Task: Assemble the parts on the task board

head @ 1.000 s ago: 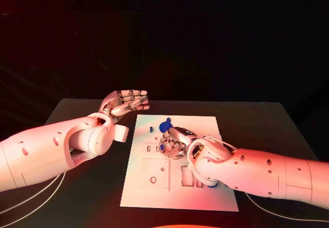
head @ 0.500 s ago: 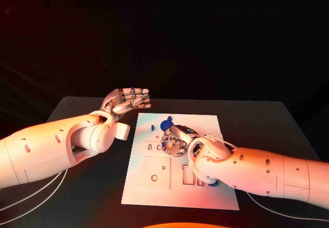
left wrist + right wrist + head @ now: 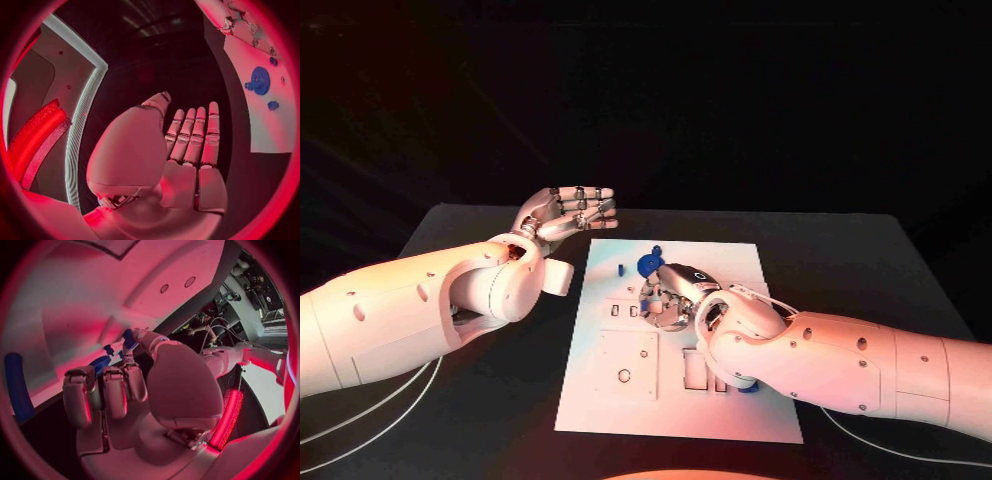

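While left hand [image 3: 568, 213] hovers empty, fingers spread, right hand [image 3: 672, 296] fingers curl over flat white task board [image 3: 733, 262]; grasp unclear.

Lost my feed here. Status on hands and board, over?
Left hand open, raised off the task board's far left corner. Right hand held above board, fingers at a blue part; grip unclear. Blue gear beside it. Nothing blocking.

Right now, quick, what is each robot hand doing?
Left hand: open, holding nothing, raised beside the task board.
Right hand: held above the board by a blue part; grip cannot be told.
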### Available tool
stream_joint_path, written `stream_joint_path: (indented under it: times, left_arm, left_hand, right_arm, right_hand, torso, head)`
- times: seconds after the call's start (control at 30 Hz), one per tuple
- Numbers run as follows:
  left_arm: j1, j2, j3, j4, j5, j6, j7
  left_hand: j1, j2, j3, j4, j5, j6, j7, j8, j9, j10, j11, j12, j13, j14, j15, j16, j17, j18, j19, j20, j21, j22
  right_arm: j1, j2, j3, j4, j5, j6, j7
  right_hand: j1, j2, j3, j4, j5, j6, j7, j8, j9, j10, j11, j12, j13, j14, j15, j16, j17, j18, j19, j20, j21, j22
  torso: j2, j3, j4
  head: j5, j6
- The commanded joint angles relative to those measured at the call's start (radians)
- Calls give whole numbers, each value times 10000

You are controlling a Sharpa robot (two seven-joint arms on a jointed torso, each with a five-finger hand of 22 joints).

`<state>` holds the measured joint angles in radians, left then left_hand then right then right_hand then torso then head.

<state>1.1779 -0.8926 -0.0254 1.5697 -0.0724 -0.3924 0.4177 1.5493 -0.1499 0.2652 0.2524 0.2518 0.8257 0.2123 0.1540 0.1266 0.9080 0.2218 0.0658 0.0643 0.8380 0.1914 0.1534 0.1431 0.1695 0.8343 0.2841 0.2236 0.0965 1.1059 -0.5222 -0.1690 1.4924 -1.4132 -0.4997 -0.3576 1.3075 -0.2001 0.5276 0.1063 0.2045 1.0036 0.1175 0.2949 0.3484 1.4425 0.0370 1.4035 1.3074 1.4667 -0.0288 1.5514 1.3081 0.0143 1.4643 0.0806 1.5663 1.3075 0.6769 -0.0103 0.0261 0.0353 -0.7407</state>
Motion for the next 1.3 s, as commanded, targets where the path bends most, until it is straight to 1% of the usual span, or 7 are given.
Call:
stream_joint_path:
  times: [0.03,0.63,0.7,0.73,0.9,1.03,1.3]
  left_arm:
    - [5,15,6,14,-46,176,46]
    - [5,-12,5,12,-48,179,17]
    - [5,-11,5,7,-52,182,10]
    - [5,-10,5,2,-60,182,3]
    - [5,-3,4,-37,-197,169,-99]
    - [5,19,4,-117,-523,130,-395]
    - [8,114,4,-399,-2057,231,-2142]
  left_hand:
    - [-119,-3,0,32,-38,-16,510,-36,-17,-48,-15,-17,-10,-56,-21,-55,13,82,-65,5,-69,-16]
    - [-121,-9,5,24,-37,-20,509,-42,-20,-58,-14,-21,-11,-69,-17,-72,12,80,-80,7,-78,-25]
    - [-121,-9,5,24,-37,-20,509,-42,-20,-58,-14,-21,-11,-69,-17,-72,12,80,-80,7,-78,-25]
    - [-121,-9,5,24,-37,-20,509,-42,-20,-58,-14,-21,-11,-69,-17,-72,12,80,-80,7,-78,-25]
    - [-122,-13,6,19,-36,-23,509,-45,-21,-62,-13,-21,-12,-74,-15,-79,12,79,-85,7,-82,-29]
    - [-207,-64,-41,37,-43,-60,516,-68,-33,-92,-12,-23,-11,49,-47,-29,53,101,-31,-5,-47,-27]
    - [-1330,-120,-610,355,-33,638,122,694,241,1757,-682,1365,495,3025,-1023,2878,1660,147,2369,-934,1785,790]
  right_arm:
    - [-45,-2,-36,-25,-116,255,-104]
    - [-44,-14,-43,-39,-54,-2,95]
    - [-44,-30,-43,-7,-48,-144,170]
    - [-44,-46,-43,16,-47,-228,209]
    - [-42,-180,-40,209,-19,-748,458]
    - [20,-431,-11,527,94,-1199,786]
    - [511,-1327,92,1219,1537,-1588,1956]
  right_hand:
    - [-119,-63,17,-26,35,-148,38,-18,13,-124,22,-93,758,898,-6,-12,1952,-143,1065,-32,45,2633]
    - [-550,-655,-550,82,28,-1146,395,-567,-327,-934,349,-964,-86,876,281,-42,1875,-91,952,224,-148,2524]
    - [-536,-668,-960,158,33,-1268,422,-624,-395,-1019,382,-1027,-162,873,310,-47,1864,-83,935,260,-179,2508]
    - [-486,-608,-1268,197,-638,-1333,427,-653,-426,-1035,398,-1031,-177,871,327,-49,1859,-81,933,270,-184,2506]
    - [618,-35,-3958,1067,-658,-1603,559,-866,-743,-1165,496,-1056,-314,871,420,-52,1861,-76,926,369,-210,2500]
    - [1194,-27,-4738,1798,-662,-1608,581,-941,-856,-1223,539,-1067,-389,870,451,-52,1861,-78,931,394,-205,2506]
    - [1565,168,-4763,1839,20,-1648,610,-1038,-947,-1166,558,-975,-335,863,468,-61,1834,-52,879,411,-308,2459]
  torso:
    - [2,-1,-3]
    - [12,4,-3]
    - [12,7,-3]
    - [12,9,0]
    - [8,14,0]
    - [-15,23,-15]
    - [-45,31,-48]
  head:
    - [-7,4]
    - [-3,14]
    - [3,15]
    - [1,9]
    - [-14,19]
    - [-11,32]
    - [24,99]
